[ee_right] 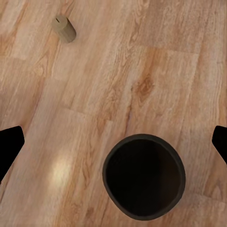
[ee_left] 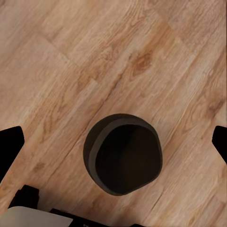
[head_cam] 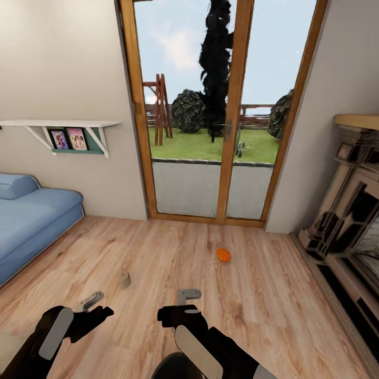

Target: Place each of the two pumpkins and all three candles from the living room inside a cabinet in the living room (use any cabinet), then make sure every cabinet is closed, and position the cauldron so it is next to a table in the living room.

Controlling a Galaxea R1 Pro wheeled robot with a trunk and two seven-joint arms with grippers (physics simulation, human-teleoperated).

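Orange pumpkin (head_cam: 223, 255) on plank floor (head_cam: 158, 252), near the glass door (head_cam: 210, 110); candle (head_cam: 125, 279) further from it. Black cauldron (ee_right: 144, 175) sits below both grippers, left (head_cam: 92, 301) and right (head_cam: 188, 296), each spread and empty, seemingly poised for collecting.

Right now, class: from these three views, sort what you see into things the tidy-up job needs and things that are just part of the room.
Belongs to the job:
pumpkin, on the floor near the glass doors
candle, on the floor
cauldron, on the floor below both wrist cameras

Just part of the room:
blue sofa
wall shelf with photos
fireplace
glass doors
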